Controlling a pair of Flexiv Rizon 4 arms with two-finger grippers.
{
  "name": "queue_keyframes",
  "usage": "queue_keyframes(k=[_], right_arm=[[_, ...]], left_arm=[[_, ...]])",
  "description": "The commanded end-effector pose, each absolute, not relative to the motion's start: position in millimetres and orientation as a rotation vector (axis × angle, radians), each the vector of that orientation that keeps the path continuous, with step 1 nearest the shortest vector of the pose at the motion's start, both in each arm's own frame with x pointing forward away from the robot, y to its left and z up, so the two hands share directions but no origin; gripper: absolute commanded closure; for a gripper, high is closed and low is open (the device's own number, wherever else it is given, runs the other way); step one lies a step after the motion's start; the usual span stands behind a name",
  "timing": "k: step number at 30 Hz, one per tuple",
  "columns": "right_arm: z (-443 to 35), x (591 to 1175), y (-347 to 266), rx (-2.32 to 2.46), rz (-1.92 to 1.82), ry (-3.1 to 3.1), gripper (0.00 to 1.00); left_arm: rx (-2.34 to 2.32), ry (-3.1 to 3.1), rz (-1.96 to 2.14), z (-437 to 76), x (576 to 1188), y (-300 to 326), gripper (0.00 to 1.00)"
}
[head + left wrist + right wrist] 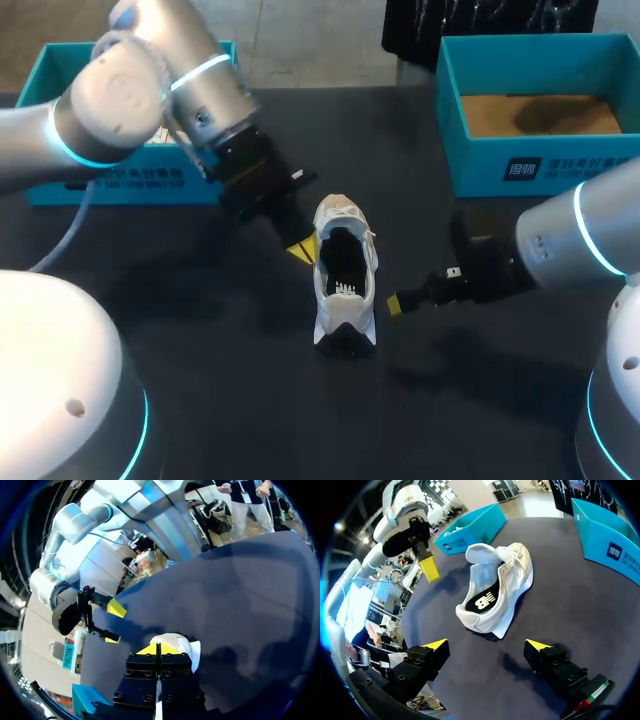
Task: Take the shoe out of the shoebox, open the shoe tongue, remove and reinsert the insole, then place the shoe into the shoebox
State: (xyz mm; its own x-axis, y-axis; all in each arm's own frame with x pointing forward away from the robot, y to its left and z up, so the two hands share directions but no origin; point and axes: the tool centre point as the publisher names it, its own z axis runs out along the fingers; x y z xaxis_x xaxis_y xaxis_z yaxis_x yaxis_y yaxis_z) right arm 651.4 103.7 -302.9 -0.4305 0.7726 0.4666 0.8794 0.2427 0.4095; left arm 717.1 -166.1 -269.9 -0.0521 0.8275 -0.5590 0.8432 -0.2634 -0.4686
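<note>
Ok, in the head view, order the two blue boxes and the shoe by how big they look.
1. The right box and the left box: about alike, so unranked; my left arm hides part of the left one.
2. The shoe, clearly smallest.

Can see only a white sliver of the shoe [182, 647] past the mount of the left fingers [147, 650] in the left wrist view, and in the head view lose part of the left shoebox [65, 52] behind the left arm [130, 90] and the right shoebox [540, 150] at the edge
</note>
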Motion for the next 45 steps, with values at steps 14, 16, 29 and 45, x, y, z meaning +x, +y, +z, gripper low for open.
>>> queue_keyframes(k=[14, 16, 29, 45], right_arm=[[-249, 652, 50, -1.591, -0.856, -2.421, 0.0], [-242, 651, 43, -1.595, -0.855, -2.43, 0.0], [-204, 647, 4, -1.576, -0.875, -2.479, 0.0], [-175, 644, -15, -1.549, -0.883, -2.503, 0.0]], left_arm=[[2.434, 2.031, -0.892, -257, 722, -176, 1.0], [2.397, 2.05, -0.886, -255, 722, -179, 1.0], [2.397, 2.05, -0.886, -255, 722, -179, 1.0], [2.397, 2.05, -0.886, -255, 722, -179, 1.0]])
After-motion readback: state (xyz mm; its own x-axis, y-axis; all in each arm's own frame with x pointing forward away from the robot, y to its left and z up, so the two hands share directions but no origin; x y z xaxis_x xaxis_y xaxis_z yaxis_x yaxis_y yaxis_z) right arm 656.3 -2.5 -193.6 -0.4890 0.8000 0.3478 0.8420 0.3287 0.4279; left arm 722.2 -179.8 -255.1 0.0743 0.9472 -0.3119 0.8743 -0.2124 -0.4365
